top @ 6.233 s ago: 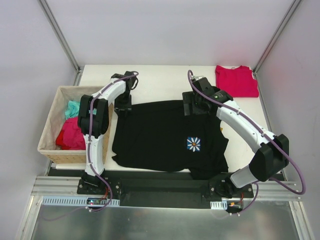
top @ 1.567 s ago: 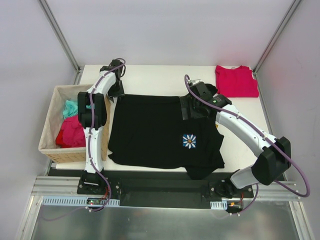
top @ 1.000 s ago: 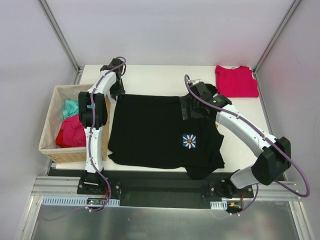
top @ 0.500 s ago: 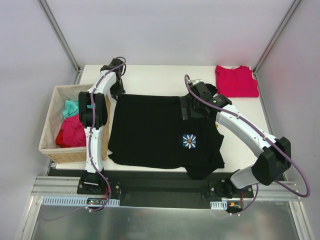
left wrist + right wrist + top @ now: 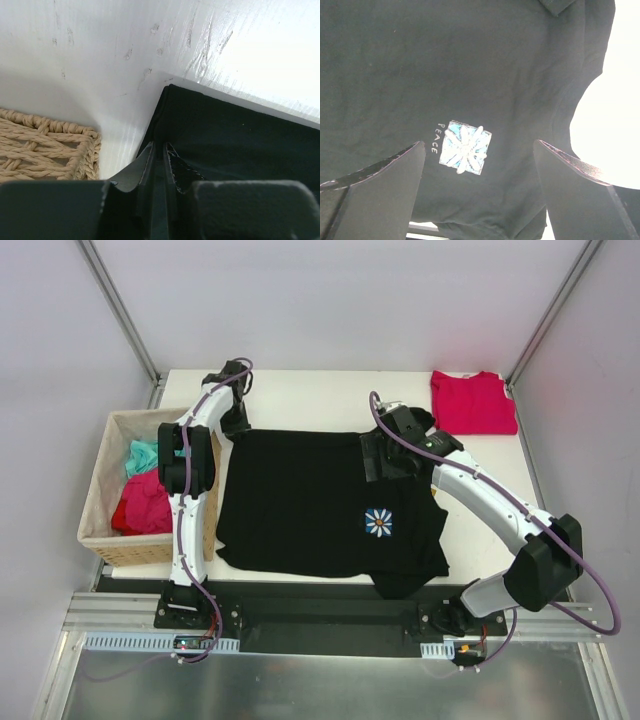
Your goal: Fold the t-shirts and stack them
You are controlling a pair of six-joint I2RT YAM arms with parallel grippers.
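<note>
**Desk:** One shirt down, is it?

**Robot:** One, by the look of it. The red shirt [image 5: 473, 402] lies folded at the far right corner of the table [image 5: 320, 390]. The black shirt [image 5: 320, 500] is spread flat mid-table, emblem [image 5: 380, 524] up, with no fold in it yet. Its near right part is bunched at the table's near edge. Stacking has not begun, and more cloth sits in the basket [image 5: 98, 502] on my left.

**Desk:** And your claws?

**Robot:** My left claw [image 5: 160, 150] is clenched on the black shirt's far left corner, just beside the basket's rim. My right claw [image 5: 479, 145] hangs spread wide over the shirt's far right part, gripping nothing.

**Desk:** What differs from the earlier shots?

**Robot:** In the earliest one the shirt lay rumpled, its far edge wavy and nearer to me, with both claws at that edge. Since then it has been drawn out and smoothed, and the far edge now runs straight. My left arm has reached farther out to the corner, and over the last moment that claw has pinched in. The right one has barely moved.
</note>
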